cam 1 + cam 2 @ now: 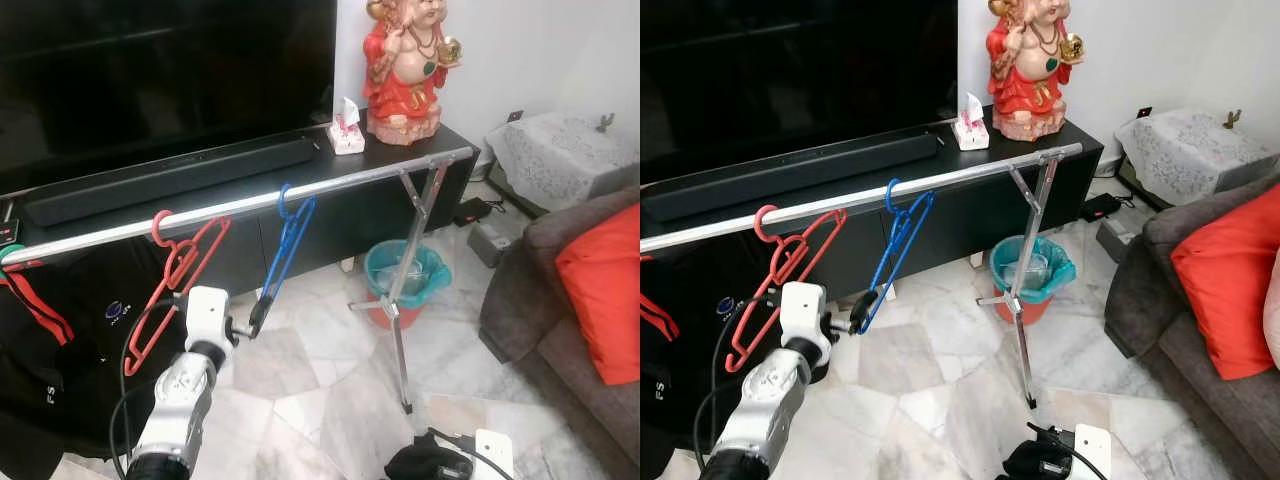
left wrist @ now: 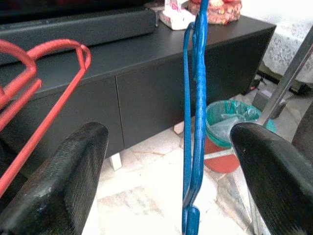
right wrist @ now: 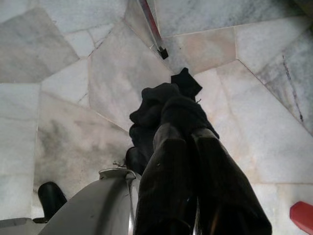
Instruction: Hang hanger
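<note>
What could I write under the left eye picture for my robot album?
The left gripper, fingers open, sits at the bottom of the blue hanger hooked on the silver rail beside a red hanger.

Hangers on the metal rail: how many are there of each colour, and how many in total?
Red hanger: 1
Blue hanger: 1
Green hanger: 1
Total: 3, all hooked over the metal rail. The left tool is at the lower end of the blue hanger, fingers open.
</note>
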